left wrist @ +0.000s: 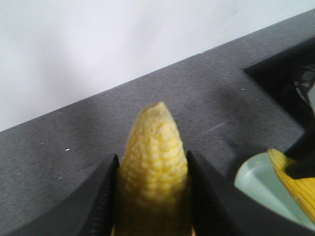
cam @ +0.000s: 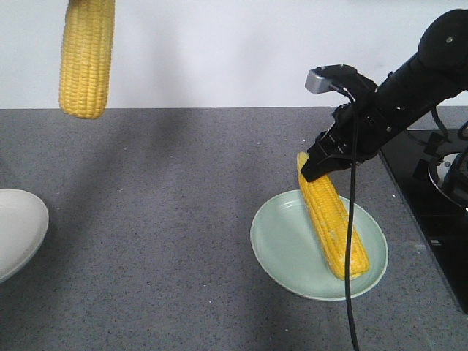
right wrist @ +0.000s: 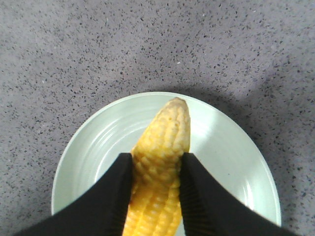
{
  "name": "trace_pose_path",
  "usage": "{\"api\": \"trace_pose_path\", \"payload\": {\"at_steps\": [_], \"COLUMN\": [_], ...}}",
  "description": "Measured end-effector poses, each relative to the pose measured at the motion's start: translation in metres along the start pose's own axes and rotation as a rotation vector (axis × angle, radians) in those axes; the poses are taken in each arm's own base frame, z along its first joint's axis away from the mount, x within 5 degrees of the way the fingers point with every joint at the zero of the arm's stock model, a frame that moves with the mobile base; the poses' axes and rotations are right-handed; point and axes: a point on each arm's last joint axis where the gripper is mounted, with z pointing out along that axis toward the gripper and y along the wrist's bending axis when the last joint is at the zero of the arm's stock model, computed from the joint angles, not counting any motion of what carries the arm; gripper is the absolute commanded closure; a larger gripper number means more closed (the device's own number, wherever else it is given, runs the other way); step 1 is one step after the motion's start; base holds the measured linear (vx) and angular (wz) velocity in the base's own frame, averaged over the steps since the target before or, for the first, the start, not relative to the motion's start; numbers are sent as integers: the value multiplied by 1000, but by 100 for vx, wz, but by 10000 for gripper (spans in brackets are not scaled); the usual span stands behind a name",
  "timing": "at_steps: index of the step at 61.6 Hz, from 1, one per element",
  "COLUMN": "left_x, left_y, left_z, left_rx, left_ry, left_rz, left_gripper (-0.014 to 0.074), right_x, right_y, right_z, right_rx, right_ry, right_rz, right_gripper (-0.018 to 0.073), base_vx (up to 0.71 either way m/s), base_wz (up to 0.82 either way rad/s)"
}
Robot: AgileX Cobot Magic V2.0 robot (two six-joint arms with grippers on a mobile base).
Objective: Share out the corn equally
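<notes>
corn cob [right wrist: 160,167] clamped in right hand [right wrist: 155,189], over green plate [right wrist: 98,142]

Right arm [cam: 409,84] matte black — grey camera block [cam: 327,79], black cable [cam: 352,241] trailing.

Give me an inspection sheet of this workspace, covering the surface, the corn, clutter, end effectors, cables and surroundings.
Surface: grey speckled countertop, no spills seen.
Job's things: one corn cob lying tilted on the green plate; a second cob held in the air at upper left; a white plate at the left edge, nothing seen on its visible part.
Clutter: nothing seen.
End effectors: right end effector closed on the cob over the green plate; left end effector closed on the raised cob.
Cables: one black cable hanging across the green plate.
Surroundings: white wall behind; black cooktop at right.
</notes>
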Motion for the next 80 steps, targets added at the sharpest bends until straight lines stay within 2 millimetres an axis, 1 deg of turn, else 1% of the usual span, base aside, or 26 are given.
{"api": "trace_pose_path", "payload": {"at_steps": [6, 12, 24, 28, 33, 38, 44, 50, 57, 59, 63, 67, 72, 80], "left_x": [0, 1, 1, 1, 1, 4, 13, 26, 43, 46, 53, 57, 59, 63], "left_y": [4, 7, 12, 13, 15, 18, 22, 27, 33, 36, 40, 45, 48, 54], "left_z": [0, 0, -1, -1, -1, 3, 16, 33, 50, 53, 58, 59, 56, 43], "left_rx": [-44, -81, -130, -146, -170, -190, -206, -219, -246, -266, -305, -350, -395, -483], "left_ry": [4, 7, 11, 12, 14, 32, 90, 167, 257, 276, 310, 329, 337, 333], "left_rz": [1, 9, 20, 18, 6, -3, -9, -12, -7, 1, 18, 36, 43, 54], "left_gripper": [603, 603, 603, 603, 603, 603, 603, 603, 603, 603, 603, 603, 603, 603], "right_x": [0, 0, 0, 0, 0, 0, 0, -1, -1, -1, -1, -1, -1, 1], "right_y": [-2, -3, -3, -3, -3, -3, -3, -3, -1, 1, 6, 13, 24, 44], "right_z": [4, 5, 5, 5, 5, 5, 5, 5, 3, 0, -8, -20, -34, -62], "right_rx": [-3, -5, -7, -7, -6, -6, -6, -7, -9, -8, -6, -4, -10, -25], "right_ry": [6, 9, 7, 7, 6, 6, 6, 5, -4, -10, -32, -64, -110, -196], "right_rz": [-5, -5, -4, -2, 0, 1, 2, 8, 11, 9, 1, -10, -30, -59], "right_gripper": [475, 400, 179, 125, 76, 69, 82, 136, 289, 353, 461, 577, 571, 568], "base_vx": [0, 0, 0, 0, 0, 0, 0, 0, 0, 0, 0, 0, 0, 0], "base_wz": [0, 0, 0, 0, 0, 0, 0, 0, 0, 0, 0, 0, 0, 0]}}
